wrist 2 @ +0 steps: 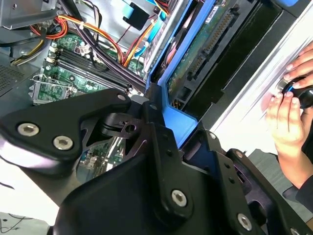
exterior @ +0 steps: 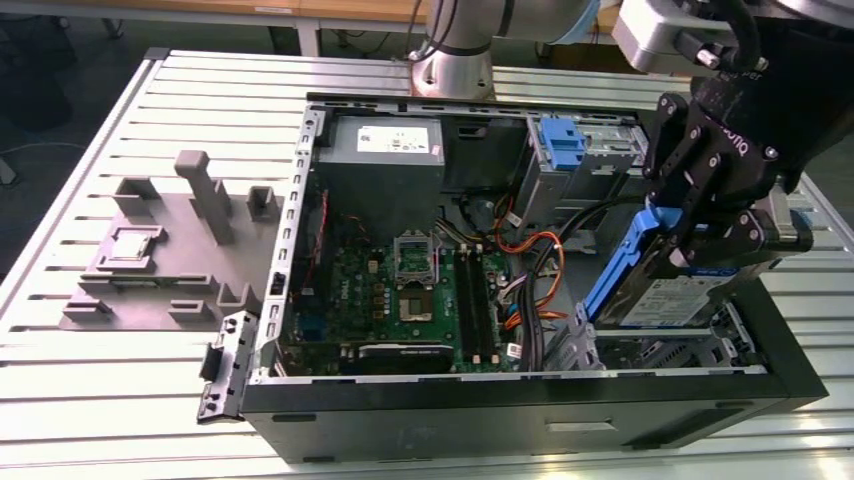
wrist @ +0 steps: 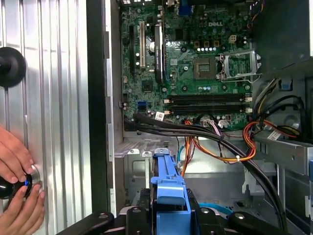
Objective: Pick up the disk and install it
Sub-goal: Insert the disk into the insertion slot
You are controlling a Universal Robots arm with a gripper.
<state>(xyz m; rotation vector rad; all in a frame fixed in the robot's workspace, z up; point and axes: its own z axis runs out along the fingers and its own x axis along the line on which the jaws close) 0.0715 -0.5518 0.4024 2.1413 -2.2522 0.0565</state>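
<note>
1. We found the gripper clamped narrow on the blue bracket that runs round the disk. The pick-up part of the task was therefore done, in our judgement.
2. In the exterior view the disk hung tilted, clear of the table. Its upper end was in the gripper's grasp, and its lower end dipped inside the open computer case at the corner on the exterior view's right.
3. The disk sat above the metal drive bay in that corner, beside the orange and black cables. It was well apart from the power supply and from the upright blue latch at the far wall.
4. In the second wrist view the disk showed its green circuit side, with the blue bracket pinched at the gripper.
5. In the first wrist view the bracket stood over the bare bay floor, with the motherboard beyond it.
6. We judged the install unfinished: the disk was neither level nor seated, and we could not tell whether its lower edge touched the bay.
7. A person's hand rested on a black knob on the table outside the case.
</note>
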